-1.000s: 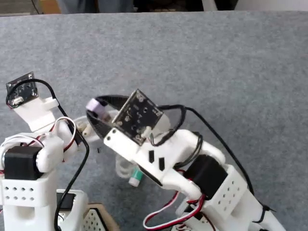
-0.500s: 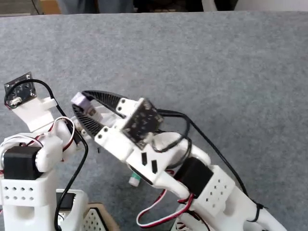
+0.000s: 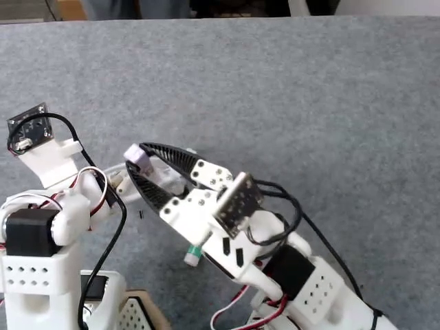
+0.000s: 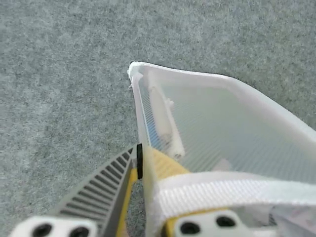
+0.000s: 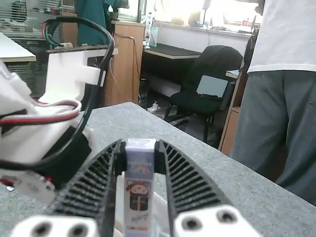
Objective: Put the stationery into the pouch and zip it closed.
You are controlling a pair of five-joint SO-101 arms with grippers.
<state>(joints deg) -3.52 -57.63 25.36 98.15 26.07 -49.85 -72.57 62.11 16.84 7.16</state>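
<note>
Right gripper (image 3: 137, 161) sits left of centre in the high view, its black ribbed fingers (image 3: 165, 150) clamped on a purple-and-white eraser (image 3: 139, 155). Eraser is held at the fingertips and sticks out a bit past them. In the right wrist view the eraser (image 5: 139, 190) stands upright between both fingers, touching each.

Left gripper (image 4: 137, 158) is at lower centre of the left wrist view. Its grey finger and yellow finger are closed on the rim of the pouch (image 4: 222, 128). Pouch is translucent white, its mouth open, spreading from centre to the right edge of that frame. A white pen (image 4: 165, 123) lies inside the pouch along its wall, near the clamped rim.

In the high view the eraser hangs just beside the left arm (image 3: 48, 220), which fills the lower left. The pouch is mostly hidden there under the arms, so can't tell if the eraser is over its mouth.

A teal-capped marker (image 3: 193, 255) lies on the grey table (image 3: 309, 103) at lower centre, partly under the right arm and outside the pouch.
</note>
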